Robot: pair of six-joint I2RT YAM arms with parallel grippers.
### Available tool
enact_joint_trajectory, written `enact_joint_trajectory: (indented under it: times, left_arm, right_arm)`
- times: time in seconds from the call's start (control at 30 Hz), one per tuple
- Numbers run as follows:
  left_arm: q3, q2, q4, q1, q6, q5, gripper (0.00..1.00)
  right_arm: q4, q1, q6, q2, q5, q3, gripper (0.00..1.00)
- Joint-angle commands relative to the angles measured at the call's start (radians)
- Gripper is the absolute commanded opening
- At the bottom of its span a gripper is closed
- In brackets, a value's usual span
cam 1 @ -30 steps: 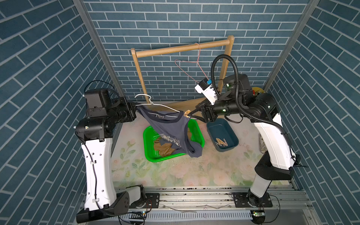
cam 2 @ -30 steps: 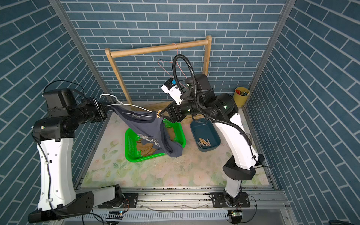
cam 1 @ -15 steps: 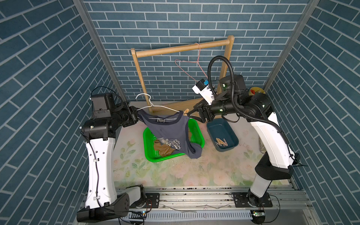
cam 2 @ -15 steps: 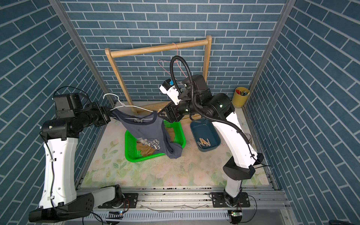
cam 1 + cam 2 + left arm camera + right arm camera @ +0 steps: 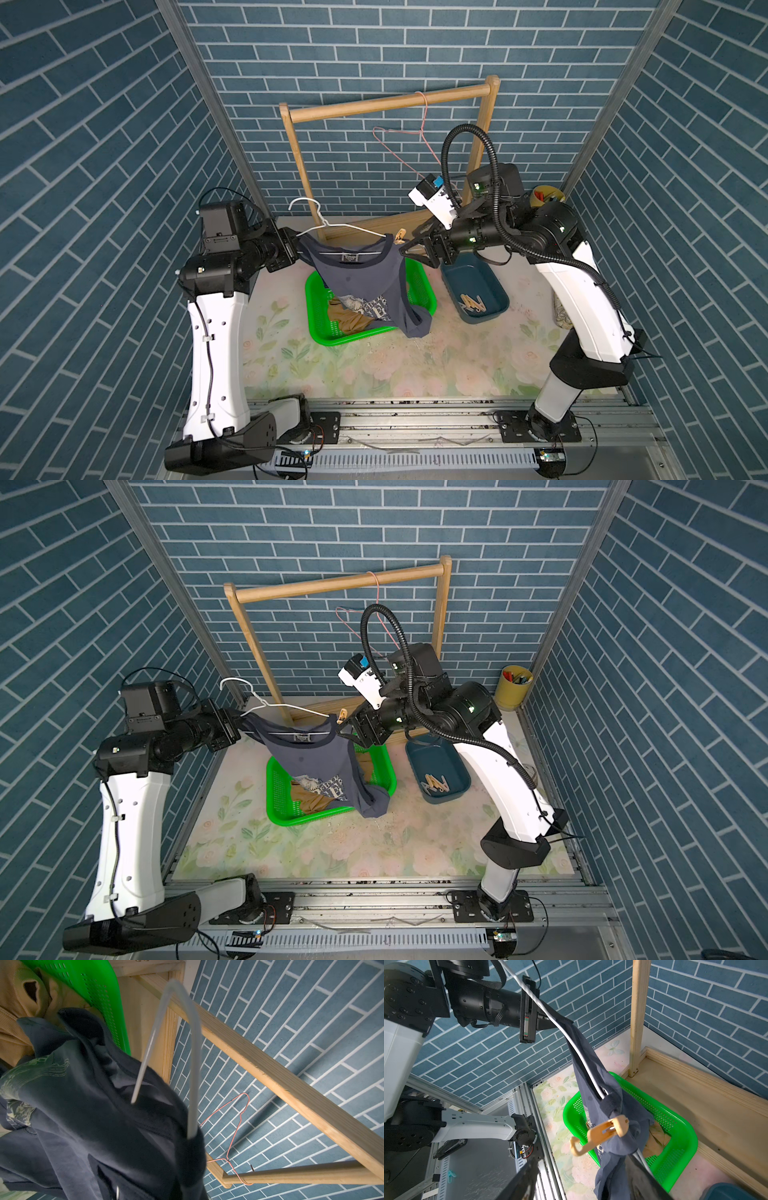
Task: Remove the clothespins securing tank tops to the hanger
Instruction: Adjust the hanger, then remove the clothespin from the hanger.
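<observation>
Two arms up, both working out front of the wooden rack point(image 5: 390, 102), which stands well behind the jaws with a bare pink hanger point(image 5: 399, 141) on its bar. Below the jaws are the green basket point(image 5: 353, 337), with the tan top point(image 5: 351, 322) lying in it, and the blue bin point(image 5: 469, 272), which sits under the right wrist and holds a few loose clothespins point(image 5: 473, 303).

The dark tank top point(image 5: 357, 282) hangs between the two grippers off the white hanger point(image 5: 349, 226), hem drooping into the basket. My left gripper point(image 5: 297, 249) is clamped tight on the hanger corner on its own side, strap and all, so that's my anchor. My right gripper point(image 5: 409, 246) is spread wide with nothing in it. The only clothespin point(image 5: 606, 1129) I can see on the hanger pinches the other strap to the wire. It's just ahead of the right fingertips, not between them yet, with its tail ends pointing back at the gripper.

How I'd play it:
- Freeze the left arm so nothing swings.
- Creep the right one forward until the pads bracket the two tails, not the spring or the cloth.
- Keep an eye on the wrist cam, because wire and fabric run right along one finger and it'd be easy to snag them.
- Squeeze till the mouth gapes, then back straight out along the pin.
</observation>
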Motion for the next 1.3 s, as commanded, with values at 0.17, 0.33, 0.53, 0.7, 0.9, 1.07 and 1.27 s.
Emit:
enact_joint_trajectory:
  times: [0.17,0.33,0.53,0.7,0.9,1.07,1.27]
  left_arm:
    - [-0.099,-0.056,0.087,0.006,-0.084,0.071,0.00]
    - [-0.122,-0.056,0.119,0.006,-0.097,0.094,0.00]
    - [-0.182,-0.061,0.183,0.008,-0.138,0.115,0.00]
    - [-0.186,-0.044,0.204,0.013,-0.141,0.135,0.00]
    - [-0.190,-0.024,0.253,0.019,-0.161,0.173,0.00]
    - [-0.179,0.000,0.274,0.041,-0.163,0.244,0.00]
    - [-0.161,0.007,0.230,0.060,-0.144,0.309,0.00]
  right_arm:
    - [0.013,0.004,-0.099,0.096,0.021,0.078,0.67]
    - [0.033,0.005,-0.083,0.110,0.009,0.086,0.58]
    - [0.048,0.004,-0.063,0.091,-0.005,0.067,0.38]
    - [0.094,0.004,-0.040,0.054,-0.015,0.014,0.38]
    - [0.126,0.004,0.007,0.045,-0.065,-0.005,0.57]
    - [0.193,-0.002,0.055,0.017,-0.119,-0.032,0.58]
    - [0.173,-0.002,0.042,0.018,-0.125,-0.001,0.59]
